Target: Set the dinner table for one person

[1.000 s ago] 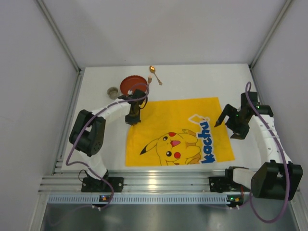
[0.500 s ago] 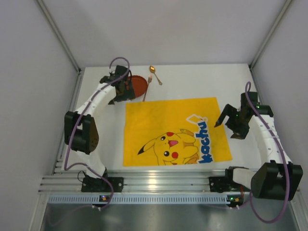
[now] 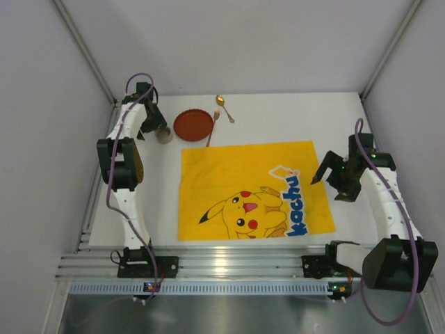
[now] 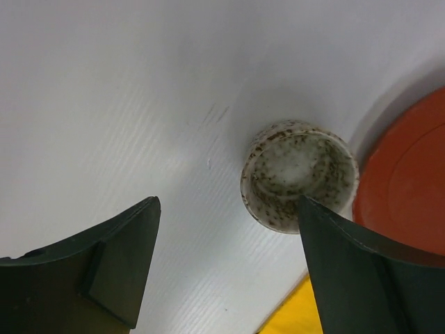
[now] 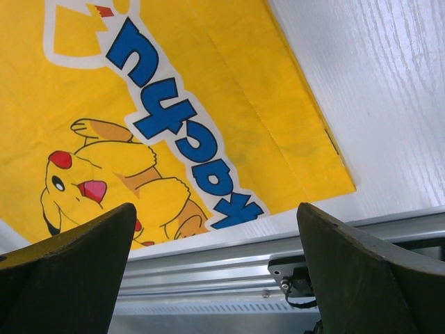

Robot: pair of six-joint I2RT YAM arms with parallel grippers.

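Yellow cartoon-printed mat point(image 3: 254, 188), red plate point(image 3: 193, 124), brown-speckled cup point(image 4: 299, 175).

Bright and diffuse from overhead, with only short, soft shadows on the matte dinner table point(image 3: 278, 115). Glints in streaks on the aluminium rail point(image 3: 229, 263) at the near edge. Sharp across the top view. At the left wrist, softens the dark left fingers point(image 4: 90, 271), renders the speckled cup point(image 4: 299, 174) crisp, pools grey shadow around it. At the right wrist, sharp on the yellow mat point(image 5: 174, 104), softer on the near right fingers point(image 5: 62, 278).
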